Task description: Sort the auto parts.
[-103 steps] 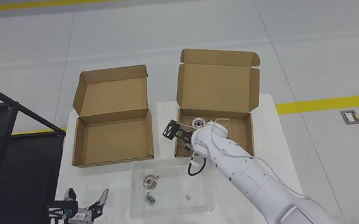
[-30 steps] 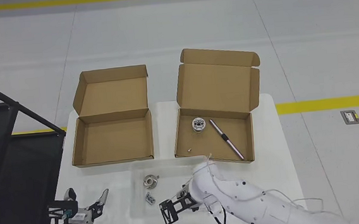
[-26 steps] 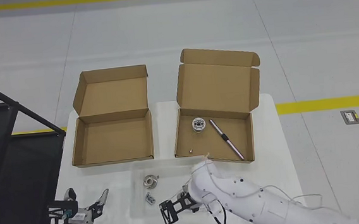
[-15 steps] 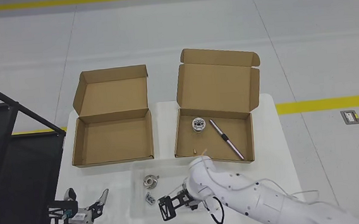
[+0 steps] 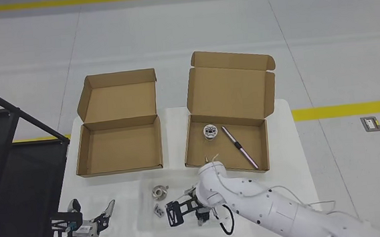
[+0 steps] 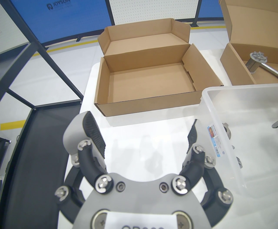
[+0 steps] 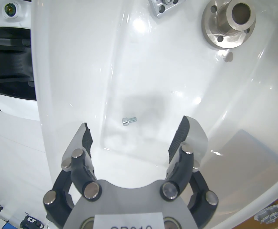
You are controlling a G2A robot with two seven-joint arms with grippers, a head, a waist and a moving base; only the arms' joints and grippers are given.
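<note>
Right hand: the right hand (image 5: 172, 213) (image 7: 135, 131) hangs low inside the clear bin (image 5: 178, 180) (image 7: 76, 65), fingers spread wide, nothing between the pads.
Bolt: a small silver bolt (image 7: 129, 121) lies on its side on the bin floor, just ahead of the open fingertips and not touching them.
Bushing: a flanged metal bushing (image 5: 159, 190) (image 7: 230, 23) stands on its flange near the bin's far wall, well apart from the bolt.
Block: a little drilled metal block (image 5: 158, 210) (image 7: 166, 6) lies beside the bushing; it is possibly a bracket, but it is too cropped to tell.
Left hand: the left hand (image 5: 91, 210) (image 6: 142, 123) sits over the counter (image 5: 290, 157) (image 6: 130, 138) just outside the bin's side wall, opened wide and holding nothing.
Left box: the open cardboard left box (image 5: 119, 151) (image 6: 149, 80) stands beyond the bin, lid flipped back.
Right box: the right box (image 5: 257, 137) (image 6: 236, 65) next to it holds a round toothed part (image 5: 210, 131) (image 6: 257, 58) and a thin rod (image 5: 238, 147) lying diagonally beside it.
</note>
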